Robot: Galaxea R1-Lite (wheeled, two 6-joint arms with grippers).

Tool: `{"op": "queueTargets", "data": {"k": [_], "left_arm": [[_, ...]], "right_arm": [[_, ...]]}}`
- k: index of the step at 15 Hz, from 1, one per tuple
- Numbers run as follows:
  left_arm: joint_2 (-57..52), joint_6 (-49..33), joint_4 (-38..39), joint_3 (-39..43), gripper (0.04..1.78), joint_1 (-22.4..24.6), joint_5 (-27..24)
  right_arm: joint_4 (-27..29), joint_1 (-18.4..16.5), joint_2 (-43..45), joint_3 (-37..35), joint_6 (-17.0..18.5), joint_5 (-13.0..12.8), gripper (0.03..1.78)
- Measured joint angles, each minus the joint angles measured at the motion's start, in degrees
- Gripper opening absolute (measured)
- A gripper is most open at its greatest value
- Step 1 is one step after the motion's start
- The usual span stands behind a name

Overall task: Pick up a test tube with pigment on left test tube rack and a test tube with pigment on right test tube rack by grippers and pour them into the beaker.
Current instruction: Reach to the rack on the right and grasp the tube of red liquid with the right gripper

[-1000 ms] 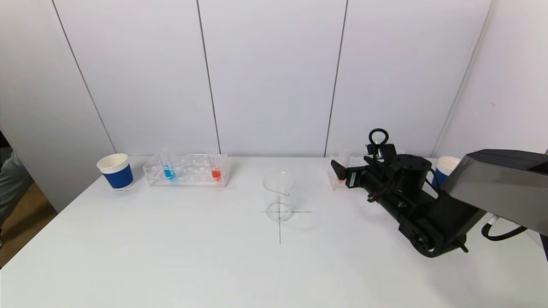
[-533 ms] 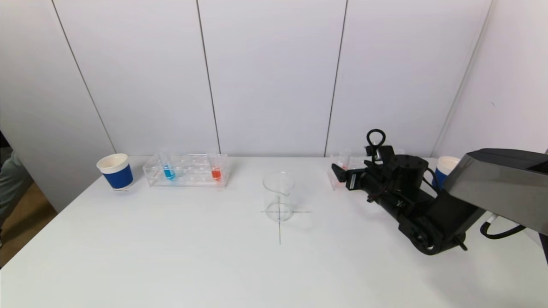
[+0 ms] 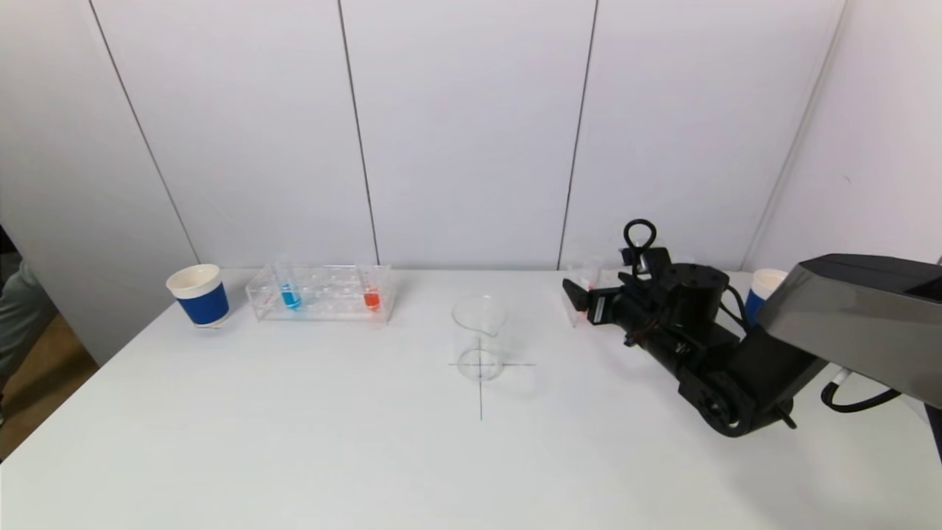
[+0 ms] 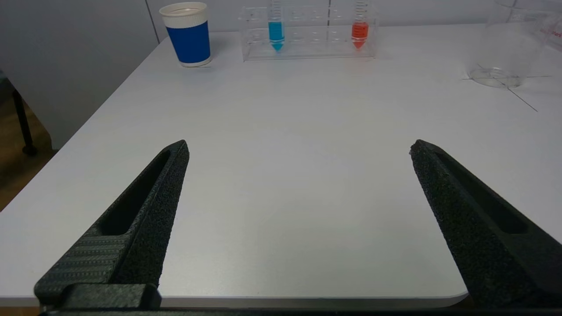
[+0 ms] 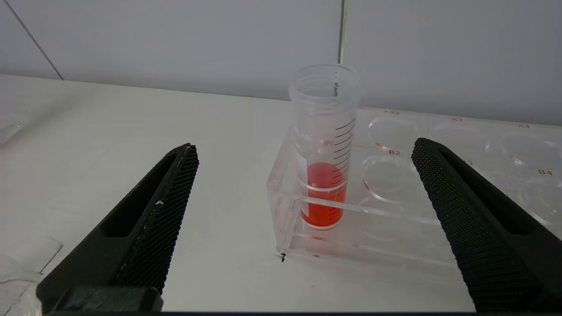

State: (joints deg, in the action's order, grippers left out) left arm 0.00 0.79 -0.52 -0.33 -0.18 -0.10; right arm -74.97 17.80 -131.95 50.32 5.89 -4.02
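White wall panels backed the pale worktop [image 3: 294,442]. Beside the beaker [image 3: 480,337], the right rack [image 5: 373,228] held a red-filled tube [image 5: 324,149]. The right tool [image 5: 303,153], spread wide and empty, should straddle that tube squarely, closing above the rack. The left tool [image 4: 298,149] sat open, well away.

Head camera looks down from above the near edge at the whole table [image 3: 294,442]. Left wrist camera sits low at the near left, facing the far left rack [image 4: 307,30]. Right wrist camera sits close to the right rack [image 5: 373,228]. Head and left wrist views share the beaker [image 3: 480,338].
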Motion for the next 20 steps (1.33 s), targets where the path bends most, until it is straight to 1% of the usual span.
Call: {"op": "queueTargets", "data": {"k": [11, 20], "left_arm": [[0.0, -0.02, 0.0, 0.0, 1.76, 0.0, 0.0], [0.0, -0.02, 0.0, -0.02, 1.76, 0.0, 0.0]], "right_arm": [[1.13, -0.6, -1.01, 4.04, -0.02, 0.0, 1.77], [0.2, -0.96, -2.76, 5.08, 0.04, -0.05, 1.77]]}}
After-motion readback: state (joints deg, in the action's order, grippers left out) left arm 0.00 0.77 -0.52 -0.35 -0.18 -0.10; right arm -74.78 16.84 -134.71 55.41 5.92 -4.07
